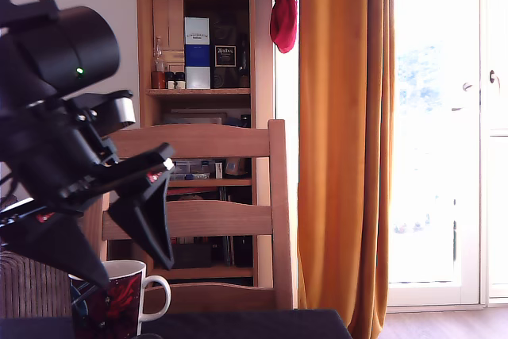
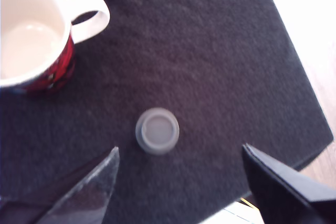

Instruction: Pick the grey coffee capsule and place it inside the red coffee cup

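Grey, tapered, sitting upright on the black felt mat [image 2: 210,51]: the grey coffee capsule [image 2: 157,130], seen end-on from the wrist view as a pale round disc, so its long axis pointing straight up toward the camera. Lying ahead of the gripper [image 2: 178,182], roughly between the lines of the two dark fingers [image 2: 94,182], somewhat nearer one than the other. Jaws standing wide apart and holding nothing, with clear mat showing on both sides of the capsule. Hanging low at the mat, however small the capsule looks. Standing apart from the capsule, off to one side on the same mat: the red coffee cup [image 2: 37,40], white inside bare, handle turned toward the open mat. In the exterior view, cup [image 1: 119,299] showing at the lower left under the arm; capsule not visible there. Calling, most likely, for a short advance to centre the capsule between the fingers, then a closing of the jaws. Being round, needing no particular wrist turn. Risking a nudge or a topple if one finger touches first.
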Robot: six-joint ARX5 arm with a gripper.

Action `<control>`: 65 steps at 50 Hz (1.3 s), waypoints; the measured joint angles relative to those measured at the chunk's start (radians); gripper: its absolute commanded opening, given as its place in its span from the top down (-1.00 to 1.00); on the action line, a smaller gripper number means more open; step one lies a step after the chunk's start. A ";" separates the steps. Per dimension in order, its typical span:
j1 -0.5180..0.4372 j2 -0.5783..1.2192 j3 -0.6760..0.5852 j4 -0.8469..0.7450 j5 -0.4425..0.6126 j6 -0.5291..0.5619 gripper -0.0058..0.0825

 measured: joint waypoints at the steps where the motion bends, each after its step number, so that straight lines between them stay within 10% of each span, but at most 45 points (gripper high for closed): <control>1: 0.000 0.011 0.008 0.000 0.000 0.000 -0.69; 53: -0.014 0.353 0.207 -0.100 -0.013 0.029 -0.67; 65: -0.017 0.354 0.207 -0.107 -0.031 0.035 -0.36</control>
